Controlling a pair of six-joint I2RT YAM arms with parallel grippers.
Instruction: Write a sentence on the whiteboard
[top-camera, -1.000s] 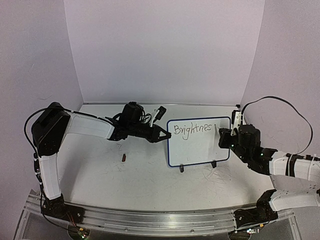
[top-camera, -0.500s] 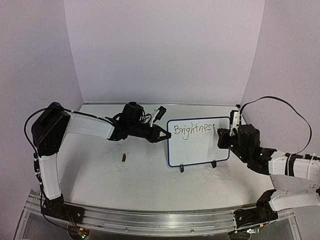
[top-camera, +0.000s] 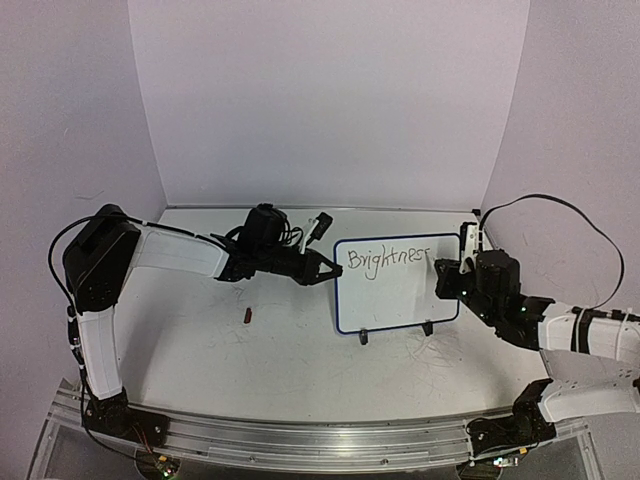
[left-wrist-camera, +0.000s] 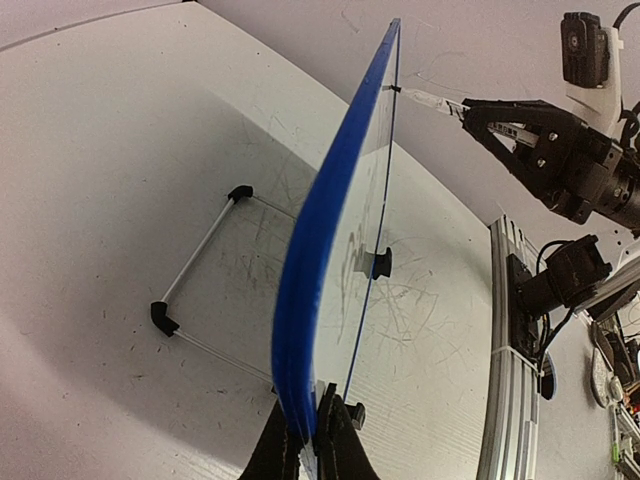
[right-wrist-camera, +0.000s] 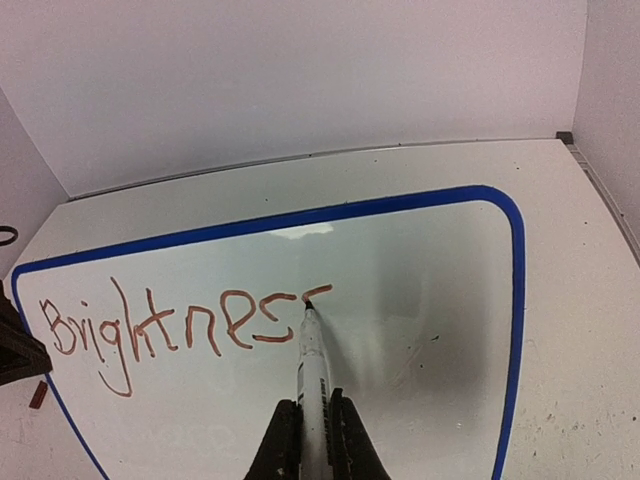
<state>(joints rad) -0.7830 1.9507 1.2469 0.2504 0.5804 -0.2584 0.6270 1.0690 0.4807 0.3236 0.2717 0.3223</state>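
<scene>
Upright on the table, the whiteboard has its left edge pinched in the fully closed left claw, while the right claw, clamped tight around a marker, holds the tip against the board's face at the end of the sentence, "Brightness".

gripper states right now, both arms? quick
left gripper: closed, clamped on the blue frame edge of the whiteboard.
right gripper: closed, holding the marker, tip touching the board.
</scene>
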